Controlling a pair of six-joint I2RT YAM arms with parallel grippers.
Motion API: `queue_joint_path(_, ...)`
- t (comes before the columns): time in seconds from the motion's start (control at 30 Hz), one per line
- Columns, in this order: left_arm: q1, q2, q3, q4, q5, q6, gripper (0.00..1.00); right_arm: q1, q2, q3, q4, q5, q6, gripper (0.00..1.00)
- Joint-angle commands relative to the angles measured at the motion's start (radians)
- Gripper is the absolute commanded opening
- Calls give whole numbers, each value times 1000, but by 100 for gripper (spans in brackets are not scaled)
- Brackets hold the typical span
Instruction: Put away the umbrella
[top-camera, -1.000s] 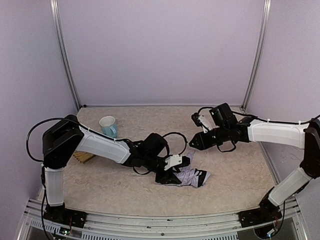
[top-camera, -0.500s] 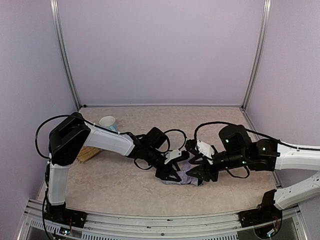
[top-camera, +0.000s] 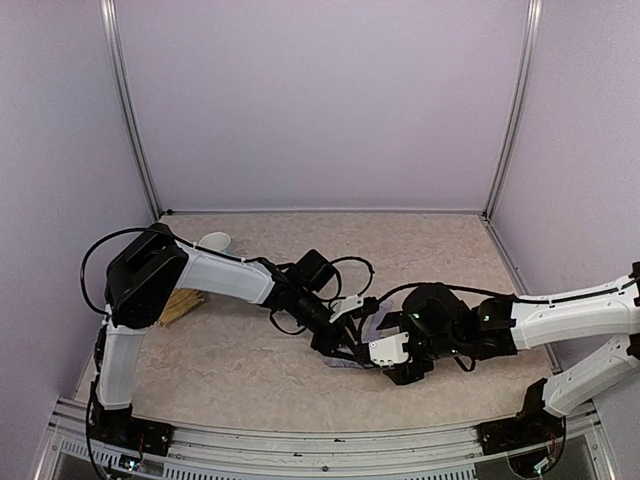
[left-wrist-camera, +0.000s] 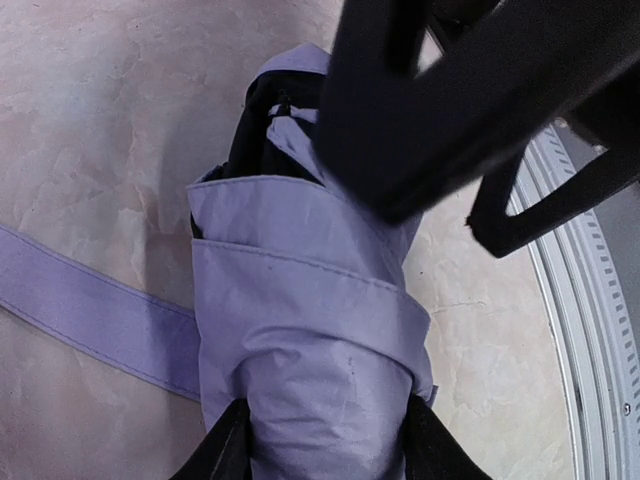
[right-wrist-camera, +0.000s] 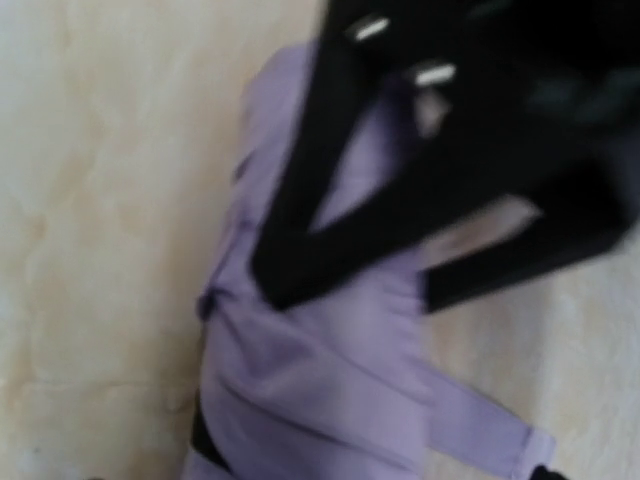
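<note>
Top view: umbrella (top-camera: 364, 332) lies mid-table (top-camera: 450, 250), mostly hidden under 2 meeting grippers. Left gripper (top-camera: 343, 345) is on it, right gripper (top-camera: 372, 345) just beside.

Left wrist: left fingers (left-wrist-camera: 225, 455) clamp the folded lavender bundle. Strap (left-wrist-camera: 80, 300) trails flat on the table. Right jaws spread, holding nothing, over the bundle's far end.

Right wrist: blurred. Lavender fabric lies beneath black fingers.

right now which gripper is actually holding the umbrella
The left gripper: its fingers clamp the folded umbrella from both sides. The right gripper is over it with jaws spread.
</note>
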Motion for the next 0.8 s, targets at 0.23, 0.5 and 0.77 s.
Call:
queue_joint_path(0.23, 14, 179, -38, -375, -144, 58, 0, -44, 296, 37, 57, 26, -113, 75)
queue_joint_path(0.5, 21, 178, -39, -393, -91, 101, 0, -45, 425, 73, -16, 133, -52, 54)
queue_joint_path(0.77, 38, 151, -39, -385, -38, 130, 0, -50, 438, 112, -93, 119, -15, 11)
